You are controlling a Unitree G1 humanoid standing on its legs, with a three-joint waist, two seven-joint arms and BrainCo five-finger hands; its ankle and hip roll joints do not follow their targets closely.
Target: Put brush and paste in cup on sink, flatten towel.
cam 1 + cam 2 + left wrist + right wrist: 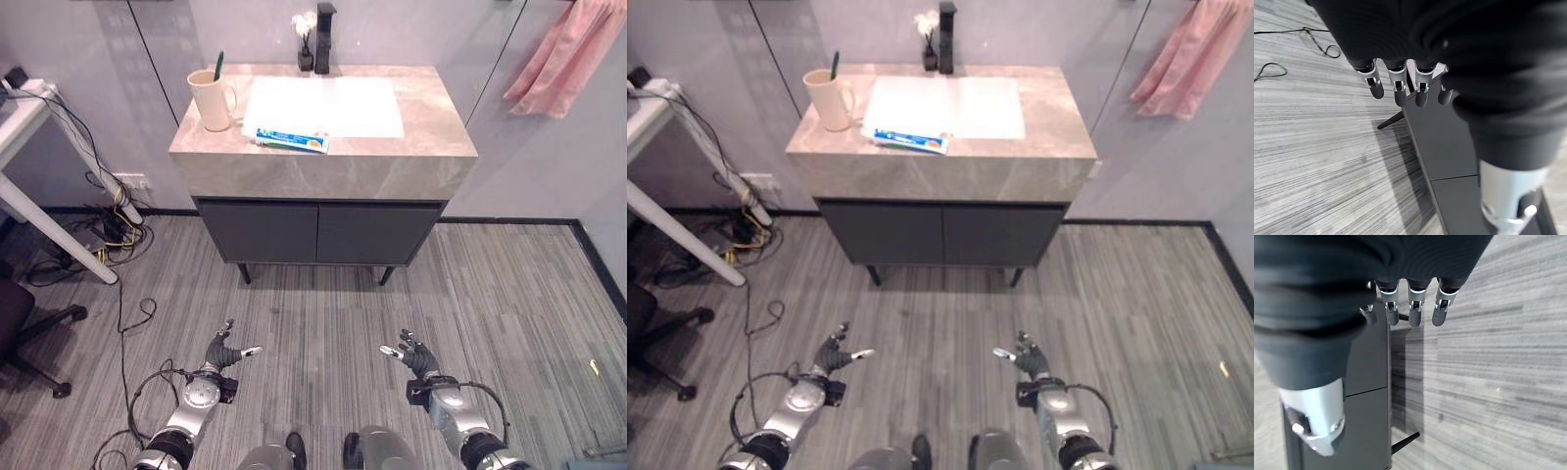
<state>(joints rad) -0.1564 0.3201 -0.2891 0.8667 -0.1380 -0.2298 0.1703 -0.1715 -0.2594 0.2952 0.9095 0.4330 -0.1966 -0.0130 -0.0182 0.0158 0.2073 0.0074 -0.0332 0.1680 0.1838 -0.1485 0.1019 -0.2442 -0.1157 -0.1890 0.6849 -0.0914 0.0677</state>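
Note:
A cream cup [210, 100] stands at the left end of the sink counter [323, 157] with a green toothbrush [217, 66] upright in it. A toothpaste tube [291, 141] lies flat on the counter just right of the cup. A pink towel [555, 61] hangs bunched on the wall at the upper right. My left hand [224, 352] and right hand [412, 354] hang low over the floor, well short of the cabinet, both open and holding nothing. The wrist views show the left hand's fingers [1398, 86] and the right hand's fingers [1414, 308] relaxed above the floor.
The white basin [323, 106] fills the counter's middle, with a black tap [324, 37] and a small flower vase [306, 41] behind it. A dark cabinet [318, 233] sits under the counter. A white desk [27, 147] with cables stands at the left, beside a black chair base [29, 333].

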